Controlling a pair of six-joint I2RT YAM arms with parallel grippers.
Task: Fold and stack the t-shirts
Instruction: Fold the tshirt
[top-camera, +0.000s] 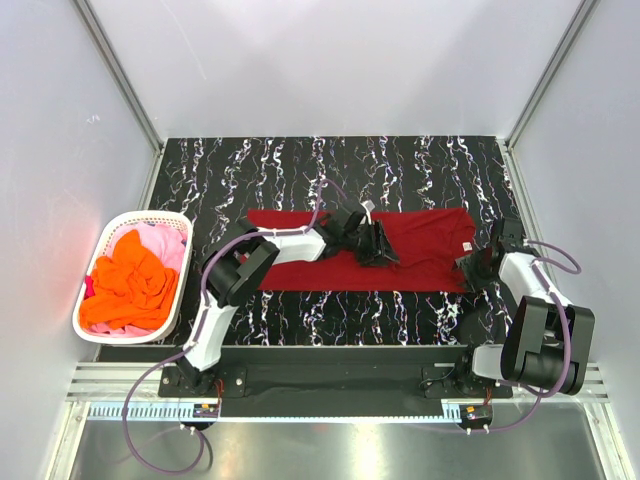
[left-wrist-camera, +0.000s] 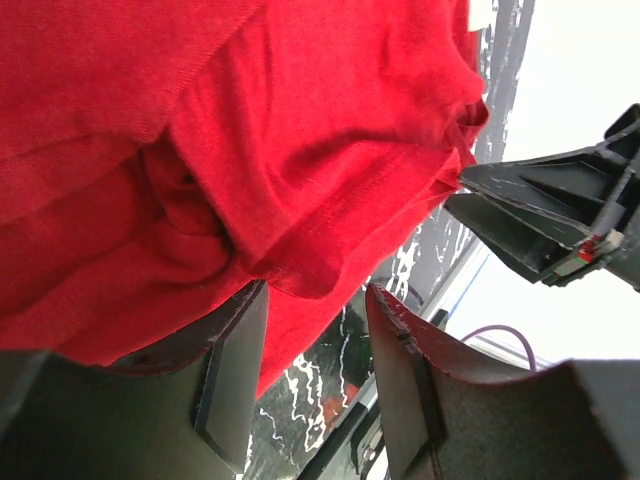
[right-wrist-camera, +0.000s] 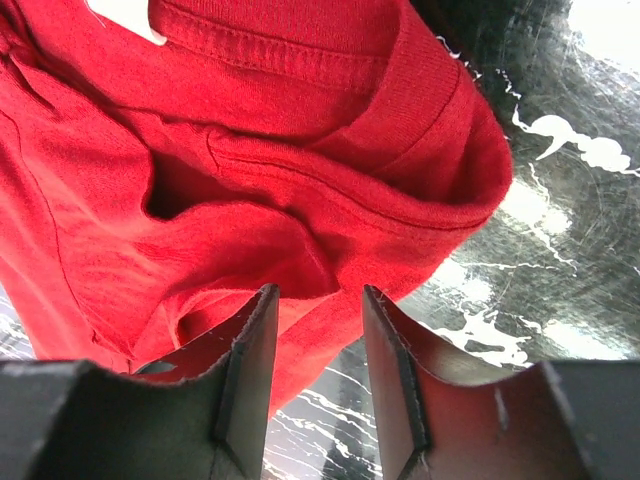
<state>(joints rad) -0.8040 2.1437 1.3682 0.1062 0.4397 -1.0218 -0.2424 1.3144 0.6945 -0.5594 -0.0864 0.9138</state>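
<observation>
Dark red t-shirt (top-camera: 420, 240) lies flat; left gripper (top-camera: 372, 243) mid-shirt, right gripper (top-camera: 478, 265) at four o'clock corner, both spread; pinch all layers before folding.

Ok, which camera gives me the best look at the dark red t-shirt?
The top external view: the dark red t-shirt lies spread across the table, nearly whole, with the left arm over its middle. The left wrist view shows only bunched folds; the right wrist view only a stitched hem and folds at one end.
</observation>
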